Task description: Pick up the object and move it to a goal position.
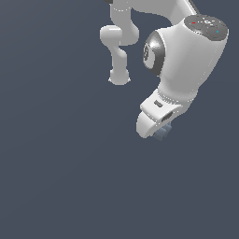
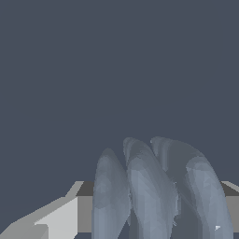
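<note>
The object (image 1: 162, 134) is a small pale blue-grey lump with ridged sides, peeking out under the white hand in the exterior view. In the wrist view the object (image 2: 154, 196) fills the space between the two grey fingers (image 2: 56, 217), touching both. My gripper (image 1: 159, 129) is shut on the object, and its fingers are mostly hidden behind the hand in the exterior view. The wrist view shows my gripper (image 2: 155, 186) with the object's rounded lobes sticking out past the fingertips.
A plain dark grey-blue surface (image 1: 60, 163) fills both views. The white arm (image 1: 119, 42) with its links rises at the exterior view's upper right. No goal marker or other object shows.
</note>
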Motion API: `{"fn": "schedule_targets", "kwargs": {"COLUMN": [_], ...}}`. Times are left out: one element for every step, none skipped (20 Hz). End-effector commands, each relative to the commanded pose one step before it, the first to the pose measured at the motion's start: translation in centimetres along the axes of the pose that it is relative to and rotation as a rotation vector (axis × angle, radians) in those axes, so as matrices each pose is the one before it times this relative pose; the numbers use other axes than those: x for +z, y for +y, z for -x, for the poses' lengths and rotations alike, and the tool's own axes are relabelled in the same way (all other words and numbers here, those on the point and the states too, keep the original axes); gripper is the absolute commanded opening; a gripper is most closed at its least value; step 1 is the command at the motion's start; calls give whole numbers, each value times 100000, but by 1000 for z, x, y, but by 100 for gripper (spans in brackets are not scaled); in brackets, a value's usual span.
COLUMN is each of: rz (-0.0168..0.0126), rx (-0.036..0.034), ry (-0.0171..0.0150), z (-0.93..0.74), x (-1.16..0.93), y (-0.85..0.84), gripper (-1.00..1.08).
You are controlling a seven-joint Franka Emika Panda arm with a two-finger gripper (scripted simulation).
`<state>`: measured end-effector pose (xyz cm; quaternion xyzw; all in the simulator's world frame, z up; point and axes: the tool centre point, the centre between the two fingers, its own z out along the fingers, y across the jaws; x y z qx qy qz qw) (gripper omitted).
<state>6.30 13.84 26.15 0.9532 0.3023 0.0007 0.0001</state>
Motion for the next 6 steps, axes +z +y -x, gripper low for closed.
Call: {"fn": "schedule_targets", "kwargs": {"rz": [-47, 0, 0, 0, 0, 0], "rx": [168, 0, 0, 0, 0, 0], "ry": [-133, 0, 0, 0, 0, 0], "z": [-439, -123, -94, -66, -39, -13], "x": [-709, -170, -125, -85, -49, -16], "y": [-496, -123, -89, -59, -34, -11], "gripper": [-100, -100, -100, -100, -100, -100]}}
